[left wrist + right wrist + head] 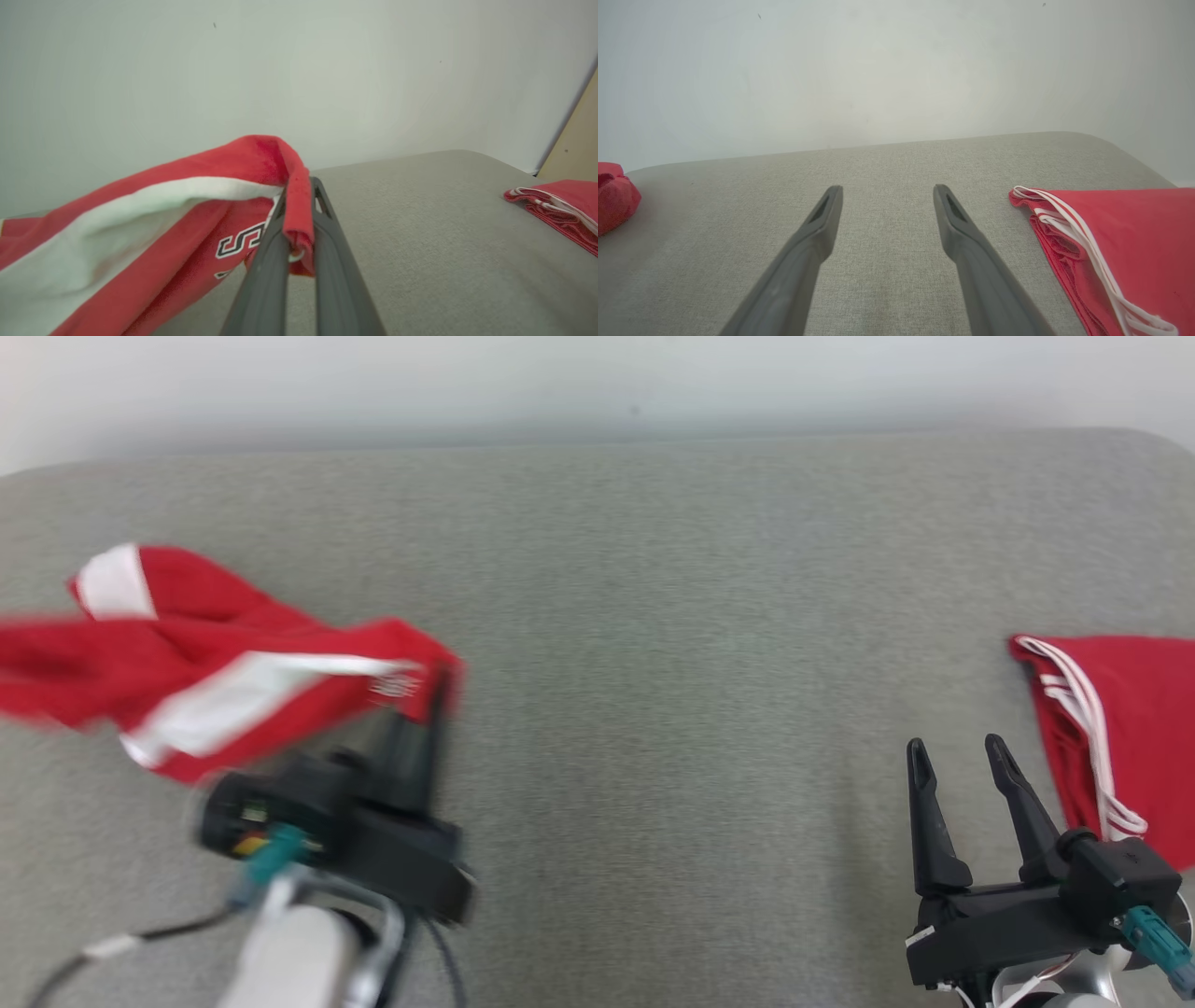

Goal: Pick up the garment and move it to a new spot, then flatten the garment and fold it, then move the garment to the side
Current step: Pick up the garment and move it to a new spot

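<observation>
A grey fabric-covered surface (653, 616) spans the head view, and its far edge meets a plain pale wall (597, 383). The far right corner of the surface is rounded. In the left wrist view a beige panel (577, 140) stands past that corner.

The garment (215, 663), red with broad white bands and some lettering, is on the left side of the surface and is blurred in the head view. Its right end is pinched and lifted off the surface, and the rest trails away to the left.

A folded red cloth (1130, 728) with thin white stripes along one edge lies flat at the right side of the surface. It is well apart from the garment, and a wide bare stretch of grey lies between them.

The left end effector (434, 695) is clenched on a rolled red edge of the garment, and the fabric is squeezed between its two dark fingers. The right end effector (956, 747) is released and grasps nothing, with its fingers spread wide. It hovers over bare grey, just beside the striped edge of the folded red cloth and not touching it.
</observation>
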### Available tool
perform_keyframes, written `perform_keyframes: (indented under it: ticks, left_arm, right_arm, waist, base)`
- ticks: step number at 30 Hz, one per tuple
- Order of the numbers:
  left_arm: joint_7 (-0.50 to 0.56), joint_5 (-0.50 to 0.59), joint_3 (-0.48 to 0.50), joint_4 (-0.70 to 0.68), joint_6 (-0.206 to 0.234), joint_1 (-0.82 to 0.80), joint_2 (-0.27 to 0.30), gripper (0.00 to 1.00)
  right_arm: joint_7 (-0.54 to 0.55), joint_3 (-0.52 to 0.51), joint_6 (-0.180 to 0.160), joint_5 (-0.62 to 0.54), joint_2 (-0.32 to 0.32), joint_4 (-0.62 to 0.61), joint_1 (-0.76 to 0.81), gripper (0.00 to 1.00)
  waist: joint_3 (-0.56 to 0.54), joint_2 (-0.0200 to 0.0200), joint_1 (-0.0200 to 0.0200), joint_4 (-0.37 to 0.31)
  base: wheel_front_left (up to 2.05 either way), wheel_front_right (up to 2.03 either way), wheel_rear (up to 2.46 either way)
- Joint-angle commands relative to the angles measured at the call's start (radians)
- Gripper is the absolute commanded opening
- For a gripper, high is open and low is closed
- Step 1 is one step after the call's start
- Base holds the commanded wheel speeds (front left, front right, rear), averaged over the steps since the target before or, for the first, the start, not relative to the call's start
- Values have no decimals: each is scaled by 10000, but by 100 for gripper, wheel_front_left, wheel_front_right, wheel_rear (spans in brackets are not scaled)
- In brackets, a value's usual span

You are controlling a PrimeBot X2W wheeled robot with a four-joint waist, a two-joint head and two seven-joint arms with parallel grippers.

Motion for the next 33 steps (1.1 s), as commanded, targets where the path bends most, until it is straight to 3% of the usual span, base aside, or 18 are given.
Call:
perform_keyframes:
  ticks: [1, 11, 20, 21, 22, 23, 33]
  left_arm:
    - [76, 109, -243, -130, -87, 191, -78, 0]
    - [532, 156, -2961, 96, -926, -200, -794, 0]
    - [533, -355, -4442, 1381, -954, -949, -892, 0]
    - [449, -409, -4502, 1534, -887, -1002, -899, 16]
    - [402, -456, -4575, 1676, -842, -1029, -901, 41]
    - [295, -532, -4635, 1743, -788, -1080, -904, 100]
    - [328, -1656, -5064, 1277, -880, -722, -880, 100]
  right_arm:
    - [-66, -12, -9, 45, 20, 21, 22, 100]
    - [-343, -91, -9, 179, 150, 243, -272, 100]
    - [-723, -232, -9, 347, 236, 559, -335, 100]
    - [-762, -231, -9, 349, 241, 585, -341, 100]
    - [-773, -242, -9, 345, 245, 608, -346, 100]
    - [-795, -278, -9, 342, 245, 636, -348, 100]
    - [-752, -524, -9, 109, 248, 740, -443, 100]
  waist:
    - [65, 1, 2, -434]
    - [669, 1, 2, -1909]
    - [1243, 1, 2, -2777]
    - [1268, 1, 2, -2792]
    - [1282, 1, 2, -2788]
    - [1301, 1, 2, -2762]
    - [765, 1, 2, -1896]
  base:
    - [0, 0, 0]
    - [0, 0, 0]
    - [0, 0, 0]
    - [0, 0, 0]
    - [0, 0, 0]
    - [0, 0, 0]
    - [0, 0, 0]
